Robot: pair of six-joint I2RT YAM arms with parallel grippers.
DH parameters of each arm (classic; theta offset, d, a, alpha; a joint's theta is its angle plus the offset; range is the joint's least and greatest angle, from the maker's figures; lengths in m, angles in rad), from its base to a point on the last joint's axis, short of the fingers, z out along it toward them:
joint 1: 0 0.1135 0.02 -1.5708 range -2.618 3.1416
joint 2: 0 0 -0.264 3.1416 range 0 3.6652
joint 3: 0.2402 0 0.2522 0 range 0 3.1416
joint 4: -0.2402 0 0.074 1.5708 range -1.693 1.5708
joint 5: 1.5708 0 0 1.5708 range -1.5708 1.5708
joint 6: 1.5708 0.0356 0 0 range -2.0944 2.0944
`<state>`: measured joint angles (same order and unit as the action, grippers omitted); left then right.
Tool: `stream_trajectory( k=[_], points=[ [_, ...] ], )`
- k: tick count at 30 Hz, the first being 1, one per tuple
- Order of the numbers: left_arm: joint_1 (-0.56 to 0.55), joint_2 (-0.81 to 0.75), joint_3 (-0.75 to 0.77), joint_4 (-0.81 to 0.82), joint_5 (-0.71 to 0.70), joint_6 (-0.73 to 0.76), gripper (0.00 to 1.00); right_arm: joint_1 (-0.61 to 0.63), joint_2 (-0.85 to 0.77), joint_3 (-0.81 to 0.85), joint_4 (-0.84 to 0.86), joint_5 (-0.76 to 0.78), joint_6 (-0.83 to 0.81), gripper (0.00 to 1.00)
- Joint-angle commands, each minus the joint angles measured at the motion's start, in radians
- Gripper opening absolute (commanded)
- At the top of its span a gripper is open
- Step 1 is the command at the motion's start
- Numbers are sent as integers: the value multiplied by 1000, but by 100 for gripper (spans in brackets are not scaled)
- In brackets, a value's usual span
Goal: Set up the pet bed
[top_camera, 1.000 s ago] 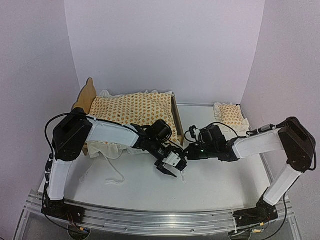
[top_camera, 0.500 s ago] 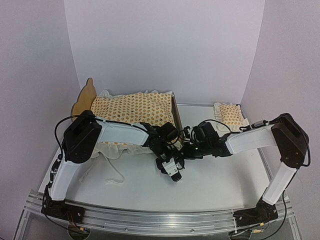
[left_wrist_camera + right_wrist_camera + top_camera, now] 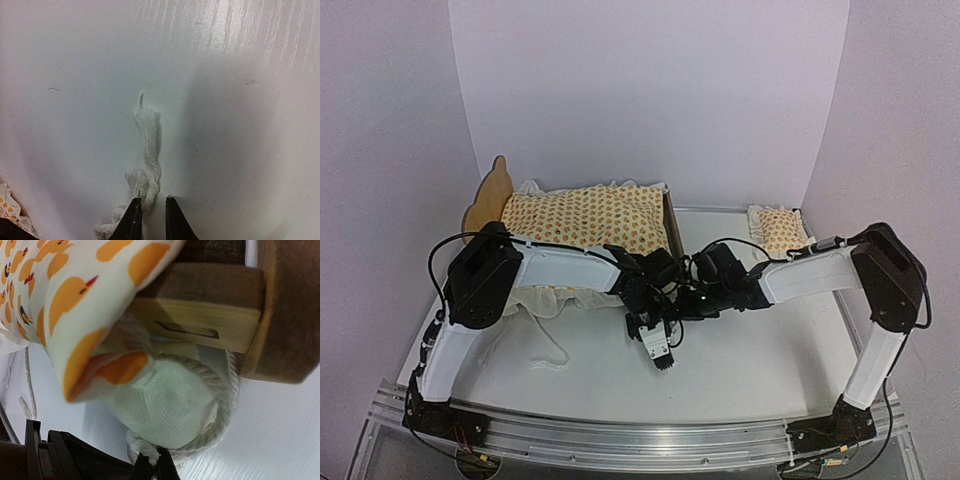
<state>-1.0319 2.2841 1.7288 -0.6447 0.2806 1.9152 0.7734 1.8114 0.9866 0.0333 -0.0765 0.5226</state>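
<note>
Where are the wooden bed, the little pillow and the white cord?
wooden bed (image 3: 488, 200), overhead view, on its scalloped headboard.
little pillow (image 3: 780, 228), overhead view, its middle.
white cord (image 3: 150, 165), left wrist view, its twisted middle.

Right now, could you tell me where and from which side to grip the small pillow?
The small pillow lies flat on the table close to the back wall, so probably pinch its thin white ruffle on the near edge, coming from above and in front.

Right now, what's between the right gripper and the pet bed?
Right wrist view: a white cord loop and bulging white woven cloth lie before the pet bed, under the duck-print cushion.
</note>
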Motion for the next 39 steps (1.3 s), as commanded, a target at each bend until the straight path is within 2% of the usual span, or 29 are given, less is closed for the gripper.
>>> stream_trajectory(
  k=[1,4,11,19,24,32,36,39],
  points=[
    [-9,61,-61,80,-76,-25,6,35,-5,47,36,-32,7,0],
    [-10,60,-69,84,-67,-34,4,38,-14,43,34,-28,6,0],
    [-5,37,-40,-38,-33,-53,0,63,-2,82,30,-20,6,0],
    [87,-103,-134,-113,90,-125,0,81,-31,87,14,28,79,0],
    [141,-186,-267,-107,92,-139,0,92,-65,86,-13,75,108,0],
    [200,-266,-349,-154,112,-192,0,95,-232,82,-108,268,132,0],
    [213,-280,-359,-164,121,-206,0,95,-301,121,-172,373,71,0],
    [213,-283,-373,-169,119,-209,0,95,-296,191,-288,450,21,0]
  ],
)
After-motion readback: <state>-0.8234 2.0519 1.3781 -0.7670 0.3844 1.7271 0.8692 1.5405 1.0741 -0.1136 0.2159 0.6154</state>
